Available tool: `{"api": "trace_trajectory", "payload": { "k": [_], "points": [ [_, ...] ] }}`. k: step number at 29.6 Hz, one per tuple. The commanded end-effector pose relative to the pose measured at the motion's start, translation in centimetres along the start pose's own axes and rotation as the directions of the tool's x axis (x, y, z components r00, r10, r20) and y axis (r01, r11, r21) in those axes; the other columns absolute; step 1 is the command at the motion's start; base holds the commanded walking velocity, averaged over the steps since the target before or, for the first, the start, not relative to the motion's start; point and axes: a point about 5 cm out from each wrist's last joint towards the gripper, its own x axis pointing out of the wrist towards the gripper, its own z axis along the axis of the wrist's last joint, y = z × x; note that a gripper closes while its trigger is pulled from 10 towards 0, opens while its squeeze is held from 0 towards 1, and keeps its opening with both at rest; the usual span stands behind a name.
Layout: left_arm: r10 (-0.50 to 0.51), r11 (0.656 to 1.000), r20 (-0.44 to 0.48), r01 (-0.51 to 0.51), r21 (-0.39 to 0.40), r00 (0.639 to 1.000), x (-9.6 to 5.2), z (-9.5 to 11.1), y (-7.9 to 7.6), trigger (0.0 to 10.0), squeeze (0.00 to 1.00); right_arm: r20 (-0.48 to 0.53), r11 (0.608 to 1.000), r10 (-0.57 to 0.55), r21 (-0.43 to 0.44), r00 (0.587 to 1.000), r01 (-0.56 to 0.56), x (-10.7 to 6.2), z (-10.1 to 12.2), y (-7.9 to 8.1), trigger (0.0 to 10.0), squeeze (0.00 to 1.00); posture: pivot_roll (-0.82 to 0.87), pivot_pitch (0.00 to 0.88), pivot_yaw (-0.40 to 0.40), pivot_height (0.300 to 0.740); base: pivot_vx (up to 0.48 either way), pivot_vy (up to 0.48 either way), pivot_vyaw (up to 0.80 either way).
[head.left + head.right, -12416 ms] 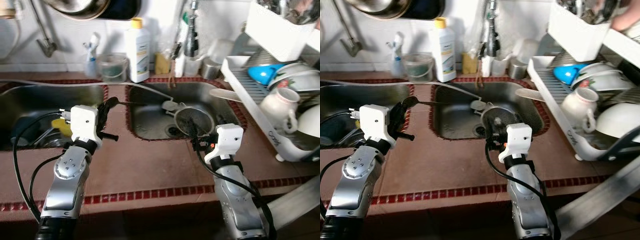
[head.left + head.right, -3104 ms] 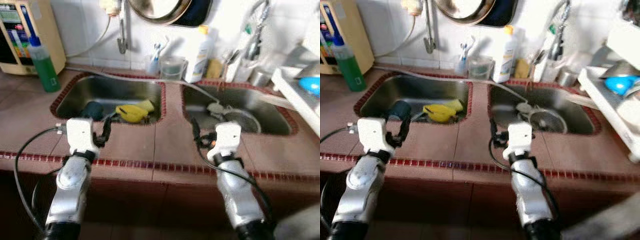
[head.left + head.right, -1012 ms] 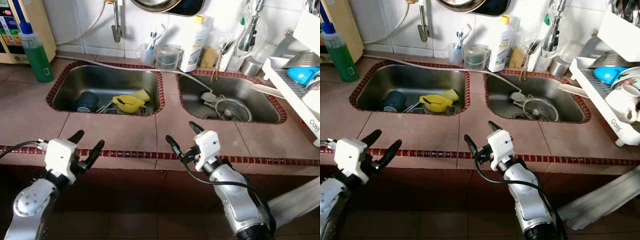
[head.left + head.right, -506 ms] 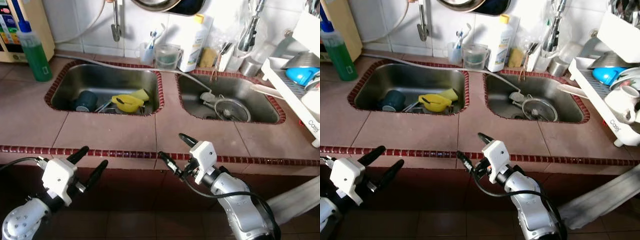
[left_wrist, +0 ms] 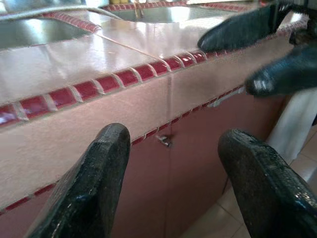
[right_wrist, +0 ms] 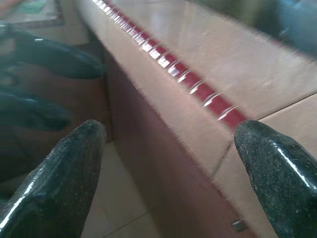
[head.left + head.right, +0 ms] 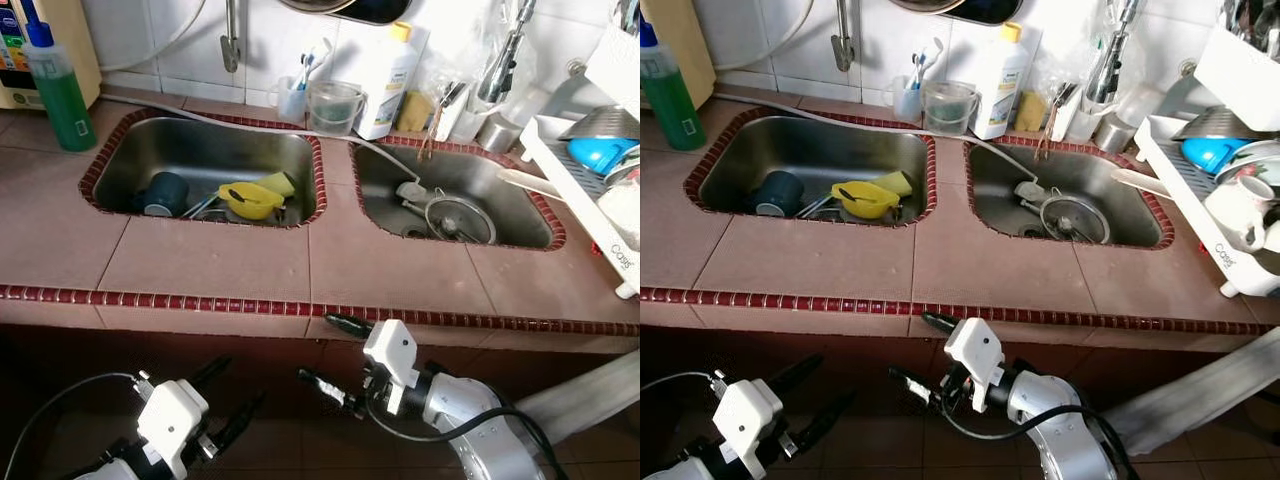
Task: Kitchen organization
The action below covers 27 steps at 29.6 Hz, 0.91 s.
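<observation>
1. Drawn back since half a second ago: both arms now stop short of the counter (image 7: 250, 260) edge, in front of the dark cabinet face, where before they reached level with the red tile trim.
2. Left end effector (image 7: 228, 395): at about counter-top height beside the cabinet front, empty, with fingers spread wide; seen in the left wrist view (image 5: 173, 183) framing the tile edge and a small handle on the cabinet door.
3. Right end effector (image 7: 335, 352): just in front of the counter lip, pointing toward the robot's left, fingers spread apart and gripping nothing; same wide gap in the right wrist view (image 6: 168, 163), with the counter's red trim running between the tips.
4. Left sink (image 7: 120, 165): holds a dark mug (image 7: 165, 192), a yellow bowl (image 7: 250, 200) with a spoon lying in it, and a yellow sponge just behind the bowl.
5. Right sink (image 7: 380, 195): holds a round metal strainer (image 7: 460, 220) near the drain, with a thin hose running across both basins toward it.
6. Behind the sinks, against the tiled wall: green soap bottle (image 7: 60, 85) at far left, clear cup with toothbrushes, transparent tub (image 7: 333, 105), tall white bottle (image 7: 385, 75) with yellow cap, and utensil holders by the tap.
7. Far right on the counter: white dish rack (image 7: 1200, 215) loaded with a blue bowl, a white mug (image 7: 1240, 210) and other crockery.
</observation>
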Motion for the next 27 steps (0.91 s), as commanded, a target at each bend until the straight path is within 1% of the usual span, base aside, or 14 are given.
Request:
{"api": "trace_trajectory", "payload": {
  "k": [1,5,8,12,14,15,16,19,20,22,23,24,25,27],
  "points": [
    [-0.036,0.999,-0.034,0.036,-0.015,0.999,0.6,-0.9,-1.6,10.0,0.00,-0.019,0.998,0.058,0.029,0.998,-0.057,-0.1,-0.4,0.8,10.0,0.00,0.05,0.100,-0.165,0.740,0.000,0.000,0.00],
    [-0.052,0.998,-0.088,0.049,-0.036,0.995,1.0,-2.2,-2.5,10.0,0.00,-0.055,0.994,0.075,0.083,0.996,-0.071,0.0,-1.6,1.2,10.0,0.00,0.05,0.100,-0.167,0.740,0.000,0.000,0.00],
    [-0.068,0.995,-0.193,0.052,-0.085,0.979,1.2,-4.9,-3.3,10.0,0.00,-0.102,0.993,0.001,0.121,0.995,0.012,0.1,-3.5,0.7,10.0,0.00,0.05,0.097,-0.163,0.740,0.000,0.000,0.00],
    [-0.044,0.994,-0.245,0.018,-0.110,0.968,1.3,-6.5,-3.6,10.0,0.00,-0.146,0.983,-0.086,0.146,0.985,0.108,0.0,-5.0,0.1,10.0,0.00,0.04,0.088,-0.153,0.740,0.000,0.000,0.00],
    [-0.017,0.993,-0.295,-0.018,-0.115,0.955,1.7,-8.0,-3.7,10.0,0.00,-0.203,0.966,-0.160,0.168,0.966,0.195,-0.4,-6.5,-0.3,10.0,0.00,0.03,0.078,-0.147,0.740,0.000,0.000,0.00],
    [-0.017,0.993,-0.295,-0.018,-0.115,0.955,1.7,-8.0,-3.7,10.0,0.00,-0.203,0.966,-0.160,0.168,0.966,0.195,-0.4,-6.5,-0.3,10.0,0.00,0.03,0.078,-0.147,0.740,0.000,0.000,0.00],
    [0.001,0.992,-0.317,-0.042,-0.122,0.948,2.0,-8.8,-3.7,10.0,0.00,-0.247,0.950,-0.214,0.171,0.945,0.260,-0.8,-7.7,-0.6,10.0,0.00,0.03,0.070,-0.142,0.740,0.000,0.000,0.00],
    [0.019,0.989,-0.356,-0.070,-0.130,0.934,2.5,-9.8,-3.7,10.0,0.00,-0.305,0.922,-0.276,0.182,0.912,0.340,-1.5,-9.1,-0.9,10.0,0.00,0.03,0.061,-0.138,0.740,0.000,0.000,0.00],
    [0.023,0.987,-0.373,-0.080,-0.139,0.927,3.0,-10.4,-3.7,10.0,0.00,-0.367,0.906,-0.300,0.180,0.881,0.383,-2.3,-10.3,-0.8,10.0,0.00,0.03,0.054,-0.135,0.740,0.000,0.000,0.00],
    [0.052,0.985,-0.405,-0.114,-0.131,0.913,3.4,-11.0,-3.5,10.0,0.00,-0.428,0.884,-0.327,0.176,0.843,0.432,-3.1,-11.5,-0.7,10.0,0.00,0.02,0.035,-0.124,0.740,0.000,0.000,0.00],
    [0.062,0.983,-0.418,-0.129,-0.134,0.906,3.6,-11.3,-3.4,10.0,0.00,-0.454,0.875,-0.340,0.167,0.824,0.454,-3.4,-11.9,-0.7,10.0,0.00,0.02,0.033,-0.122,0.740,0.000,0.000,0.00],
    [0.062,0.983,-0.418,-0.129,-0.134,0.906,3.6,-11.3,-3.4,10.0,0.00,-0.454,0.875,-0.340,0.167,0.824,0.454,-3.4,-11.9,-0.7,10.0,0.00,0.02,0.033,-0.122,0.740,0.000,0.000,0.00],
    [0.085,0.977,-0.448,-0.161,-0.136,0.890,3.9,-11.9,-3.3,10.0,0.00,-0.491,0.857,-0.362,0.159,0.793,0.490,-3.8,-12.6,-0.7,10.0,0.00,0.01,0.014,-0.112,0.740,0.000,0.000,0.00],
    [0.106,0.973,-0.475,-0.190,-0.134,0.874,4.1,-12.3,-3.1,10.0,0.00,-0.513,0.843,-0.375,0.158,0.772,0.515,-4.0,-12.9,-0.6,10.0,0.00,0.00,0.005,-0.105,0.740,0.000,0.000,0.00]
  ]
}}
